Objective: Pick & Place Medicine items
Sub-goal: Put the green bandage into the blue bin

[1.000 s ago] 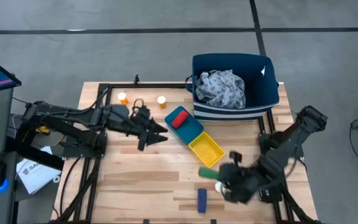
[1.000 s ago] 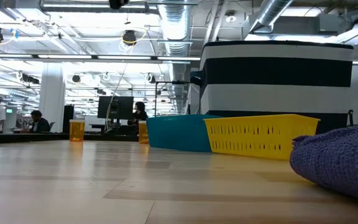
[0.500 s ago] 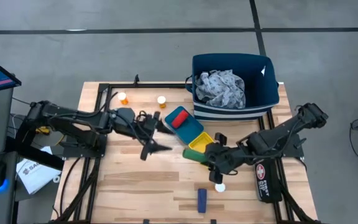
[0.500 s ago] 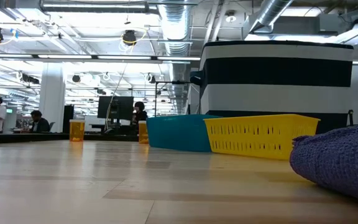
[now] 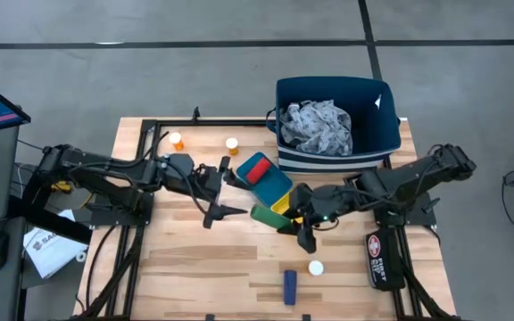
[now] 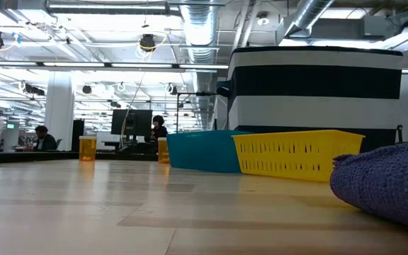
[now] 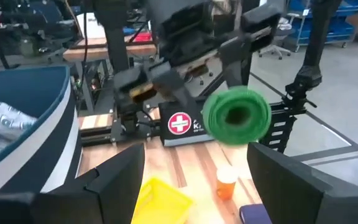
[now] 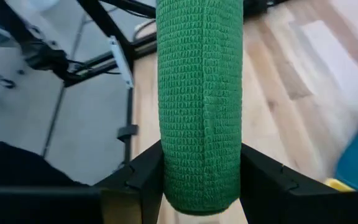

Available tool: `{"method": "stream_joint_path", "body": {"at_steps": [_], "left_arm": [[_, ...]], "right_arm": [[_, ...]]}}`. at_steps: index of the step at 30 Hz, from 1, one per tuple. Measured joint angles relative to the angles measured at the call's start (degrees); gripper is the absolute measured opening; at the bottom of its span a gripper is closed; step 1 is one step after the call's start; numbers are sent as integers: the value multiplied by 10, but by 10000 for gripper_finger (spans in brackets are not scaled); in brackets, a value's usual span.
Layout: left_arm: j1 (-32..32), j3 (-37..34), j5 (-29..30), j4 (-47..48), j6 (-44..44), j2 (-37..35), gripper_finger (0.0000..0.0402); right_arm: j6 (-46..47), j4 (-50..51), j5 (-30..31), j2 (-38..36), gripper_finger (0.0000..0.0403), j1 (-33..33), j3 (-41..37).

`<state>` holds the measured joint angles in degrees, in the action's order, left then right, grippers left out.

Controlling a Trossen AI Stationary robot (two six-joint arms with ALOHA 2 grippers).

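My right gripper (image 5: 286, 219) is shut on a green knit-textured bandage roll, which hangs over the near edge of the yellow tray (image 5: 286, 201). My left gripper (image 5: 224, 189) is open just left of it, and its wrist view faces the roll's round end (image 7: 236, 116). A red bandage roll lies in the blue tray (image 5: 273, 183). Two orange bottles (image 5: 177, 140) (image 5: 232, 144) stand near the far edge. A white-capped bottle (image 5: 316, 267) and a blue bandage roll rest near the near edge. My right gripper pinches the green roll between its two fingers (image 8: 146, 175), on the sides of the end nearest the wrist (image 8: 199, 180). The fingers come level from the table's right and lie along the roll. It is lifted clear, its free end (image 5: 257, 212) pointing toward my left gripper.
A dark blue bin (image 5: 377, 134) holding a grey patterned cloth (image 5: 321, 125) stands at the far right. The two trays lie end to end in the middle. In the low view the blue bandage roll looms at the right. Bare wood shows at the near left.
My right gripper has carried the green bandage roll up from the near right part of the table toward the left and far side, to the yellow tray. That uncovered the white-capped bottle on the wood. My left gripper has spread its fingers wider.
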<state>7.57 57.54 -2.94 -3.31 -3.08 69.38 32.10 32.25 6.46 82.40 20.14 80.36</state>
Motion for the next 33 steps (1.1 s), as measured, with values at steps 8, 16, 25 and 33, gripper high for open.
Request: {"method": "stream_joint_path", "body": {"at_steps": [8,16,25,33], "left_arm": [[2,0,-28,-8,4,0,274],[3,0,-67,-7,8,0,273],[3,0,-75,48,8,0,273],[3,1,-75,89,4,0,273]], "right_arm": [[-12,-27,-61,1,166,-44,0],[-17,-45,-98,5,166,-66,-1],[-12,-46,-107,5,166,-62,-1],[-6,-40,-112,5,166,-60,-1]]}}
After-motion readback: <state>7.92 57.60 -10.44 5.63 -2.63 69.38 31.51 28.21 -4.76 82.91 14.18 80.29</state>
